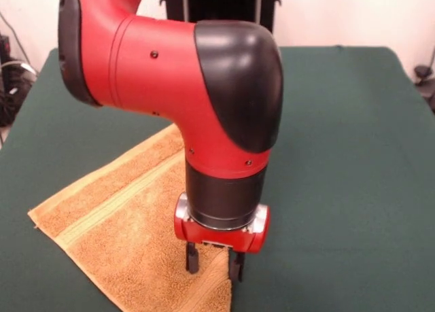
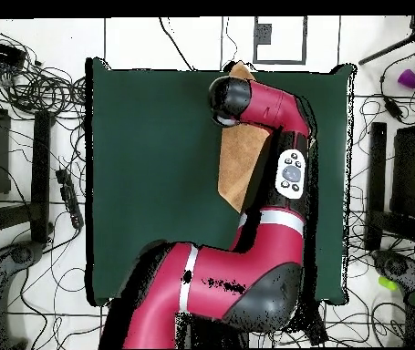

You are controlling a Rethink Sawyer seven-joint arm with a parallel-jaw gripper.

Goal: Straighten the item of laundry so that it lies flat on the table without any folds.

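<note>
We are looking at an orange-yellow terry towel lying on the dark green counter, in the near left part of the front view. It is sitting askew to the counter's edges, one corner pointing left and its near end running off the bottom of the picture. A smoother woven band is crossing it diagonally, parallel to its left edge. Along its right side, near the jaws, a flap seems to be folded over, giving a slanted edge, so it is not lying fully flat. In the overhead view the towel is showing as a tan strip near the counter's far edge, largely covered by the arm.

The red and black arm is bending at a black elbow and pointing its wrist straight down over the towel's right part. The jaws are standing released, two dark fingers set apart: the left one is over the towel, the right one at its folded edge. We cannot tell whether the tips are touching the cloth.
</note>
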